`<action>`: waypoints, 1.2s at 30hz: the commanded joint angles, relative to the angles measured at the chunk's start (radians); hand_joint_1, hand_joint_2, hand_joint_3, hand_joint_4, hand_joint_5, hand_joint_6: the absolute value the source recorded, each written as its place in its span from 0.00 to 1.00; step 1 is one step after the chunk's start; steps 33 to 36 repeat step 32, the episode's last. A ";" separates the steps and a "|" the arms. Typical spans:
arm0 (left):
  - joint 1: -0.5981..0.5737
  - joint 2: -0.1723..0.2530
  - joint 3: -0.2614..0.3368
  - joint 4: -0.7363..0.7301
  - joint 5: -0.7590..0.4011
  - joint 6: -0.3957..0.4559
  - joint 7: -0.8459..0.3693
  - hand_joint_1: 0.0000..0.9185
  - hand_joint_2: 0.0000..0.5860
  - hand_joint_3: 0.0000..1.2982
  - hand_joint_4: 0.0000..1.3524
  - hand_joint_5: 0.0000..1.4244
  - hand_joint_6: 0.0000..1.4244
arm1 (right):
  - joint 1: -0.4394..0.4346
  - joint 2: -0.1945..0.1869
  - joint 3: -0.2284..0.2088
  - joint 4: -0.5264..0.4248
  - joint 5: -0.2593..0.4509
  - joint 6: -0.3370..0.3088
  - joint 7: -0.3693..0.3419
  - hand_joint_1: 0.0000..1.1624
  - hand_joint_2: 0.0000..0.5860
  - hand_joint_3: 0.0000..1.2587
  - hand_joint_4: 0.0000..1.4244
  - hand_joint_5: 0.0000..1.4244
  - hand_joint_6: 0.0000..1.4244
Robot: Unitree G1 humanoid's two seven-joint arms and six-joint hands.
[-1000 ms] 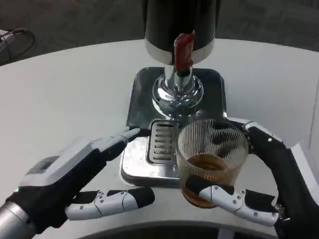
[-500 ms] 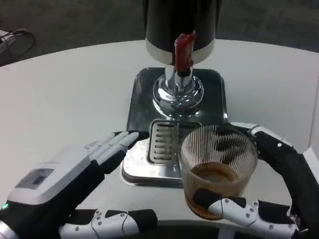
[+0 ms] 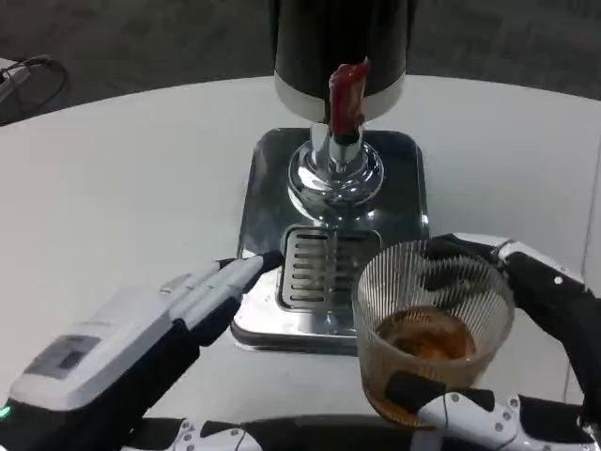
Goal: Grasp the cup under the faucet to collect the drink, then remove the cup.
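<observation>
A round white table sits on dark grey carpet; a black cable lies at far left.

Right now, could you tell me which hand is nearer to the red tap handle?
Left. The left hand has its fingers at the drip tray's edge, below the red tap handle; the right hand holds the glass farther down.

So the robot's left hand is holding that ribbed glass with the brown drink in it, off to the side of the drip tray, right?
Not quite: it is the right hand that holds the glass, as the head view shows. The left hand holds nothing, its fingertips at the drip tray edge. The rest is right.
</observation>
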 commanded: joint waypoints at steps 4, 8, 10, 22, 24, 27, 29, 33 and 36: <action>0.036 -0.006 -0.001 -0.043 0.008 -0.013 -0.009 0.00 0.11 0.01 0.00 0.00 0.03 | 0.016 -0.001 -0.023 -0.048 0.033 -0.049 0.016 0.68 0.42 0.58 0.55 0.61 0.29; 0.034 0.001 0.002 -0.043 0.000 -0.008 -0.015 0.00 0.11 0.01 0.00 0.00 0.03 | 0.015 0.000 -0.026 -0.043 0.038 -0.051 0.019 0.68 0.42 0.58 0.56 0.61 0.30; 0.031 0.003 0.003 -0.041 -0.004 -0.005 -0.018 0.00 0.11 0.01 0.00 0.00 0.02 | 0.015 -0.002 -0.027 -0.043 0.038 -0.052 0.023 0.68 0.42 0.58 0.56 0.61 0.30; 0.021 0.001 0.005 -0.030 -0.011 0.004 -0.024 0.00 0.11 0.01 0.00 0.00 0.02 | 0.014 0.000 -0.037 -0.040 0.045 -0.061 0.030 0.68 0.42 0.58 0.56 0.61 0.30; 0.022 0.001 0.006 -0.030 -0.011 0.005 -0.024 0.00 0.11 0.01 0.00 0.00 0.02 | 0.016 0.004 -0.035 -0.039 0.049 -0.063 0.029 0.68 0.42 0.59 0.56 0.62 0.30; 0.024 0.001 0.008 -0.029 -0.014 0.006 -0.025 0.00 0.11 0.01 0.00 0.00 0.02 | 0.021 0.003 -0.026 -0.041 0.046 -0.068 0.032 0.68 0.42 0.59 0.56 0.62 0.30; 0.025 0.001 0.007 -0.028 -0.016 0.008 -0.026 0.00 0.11 0.01 0.00 0.00 0.02 | 0.017 0.006 -0.028 -0.042 0.044 -0.063 0.030 0.68 0.42 0.59 0.56 0.62 0.30; 0.025 -0.001 0.010 -0.026 -0.022 0.008 -0.024 0.00 0.11 0.02 0.00 0.00 0.02 | 0.014 0.004 -0.028 -0.042 0.043 -0.064 0.033 0.68 0.42 0.59 0.57 0.62 0.30; 0.025 -0.001 0.010 -0.026 -0.022 0.008 -0.024 0.00 0.11 0.02 0.00 0.00 0.02 | 0.014 0.004 -0.028 -0.042 0.043 -0.064 0.033 0.68 0.42 0.59 0.57 0.62 0.30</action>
